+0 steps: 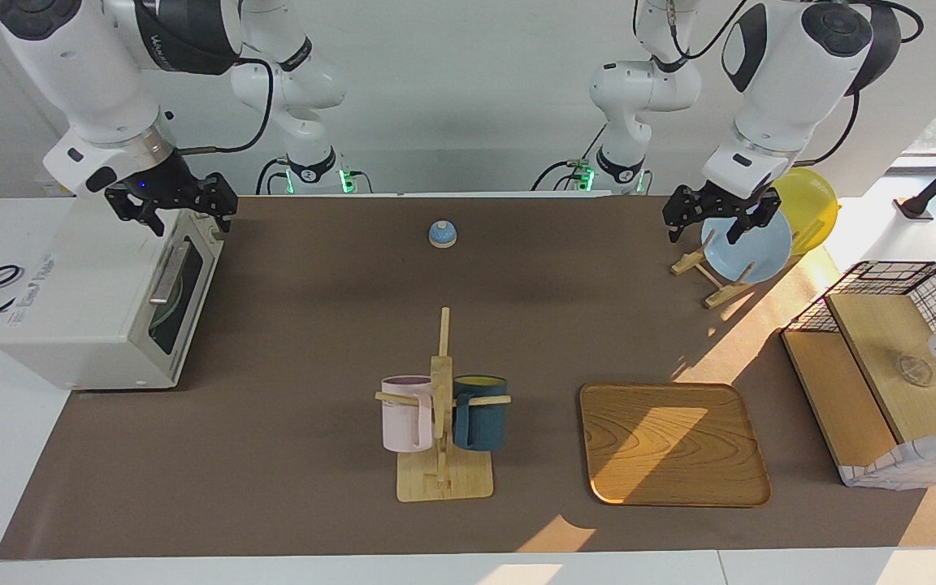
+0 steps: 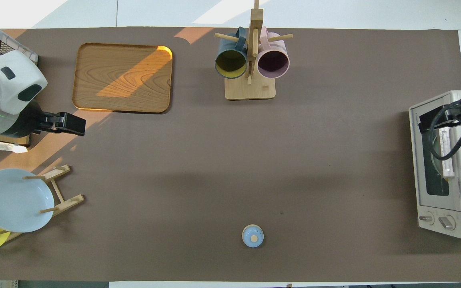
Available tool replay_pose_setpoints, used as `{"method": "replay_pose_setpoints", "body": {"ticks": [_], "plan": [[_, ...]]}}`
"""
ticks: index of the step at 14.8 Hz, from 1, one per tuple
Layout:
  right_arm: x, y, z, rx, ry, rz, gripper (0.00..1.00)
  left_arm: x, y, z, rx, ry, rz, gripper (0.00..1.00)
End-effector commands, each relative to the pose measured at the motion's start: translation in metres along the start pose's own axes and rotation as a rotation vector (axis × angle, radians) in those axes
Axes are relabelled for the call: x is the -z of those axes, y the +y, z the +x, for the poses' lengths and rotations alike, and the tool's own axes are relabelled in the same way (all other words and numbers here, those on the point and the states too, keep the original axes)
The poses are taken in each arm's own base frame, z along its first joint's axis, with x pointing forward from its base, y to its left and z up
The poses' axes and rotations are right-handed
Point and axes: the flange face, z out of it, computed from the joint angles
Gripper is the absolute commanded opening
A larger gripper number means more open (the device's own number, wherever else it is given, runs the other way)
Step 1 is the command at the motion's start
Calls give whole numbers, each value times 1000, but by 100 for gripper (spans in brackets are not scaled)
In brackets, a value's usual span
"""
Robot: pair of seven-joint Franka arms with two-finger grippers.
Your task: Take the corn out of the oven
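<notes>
Task looks barely begun from my end. Oven (image 1: 102, 309) sits at the right arm's end of the table, door shut, handle untouched. I can't see the corn (image 2: 446, 181) properly (just a yellow sliver low behind the glass in the overhead view, likely it), so I judge it's inside.

Right gripper (image 1: 171, 213) hovers over the oven's top corner farthest from the robots, above the door edge; fingers spread apart, holding nothing. Left gripper (image 1: 712, 219) hangs over the plate rack (image 1: 708, 276) at the left arm's end, waiting, nothing in it; fully open.

Left to do: open door, grab corn, pull it out.

Count: two mugs on one mug stand (image 1: 444, 471), two plates (blue (image 1: 752, 252), yellow (image 1: 813, 203)), one wooden tray (image 1: 671, 443), one bell (image 1: 442, 234), one wire-mesh box (image 1: 882, 357).
</notes>
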Motion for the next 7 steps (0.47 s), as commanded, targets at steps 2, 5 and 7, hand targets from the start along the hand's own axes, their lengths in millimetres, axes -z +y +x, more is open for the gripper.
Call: {"method": "replay_pose_setpoints", "body": {"ticks": [2,5,7], "plan": [[-2,-3,-3,-10,10,26,100,4,-3,-5,-3,12,15,100],[-2,-2,-4,-13,7,25,100,4,-3,-5,-3,12,13,100],[-4,8,-5,-30,5,27,100,4,-3,-5,-3,12,15,100]]}}
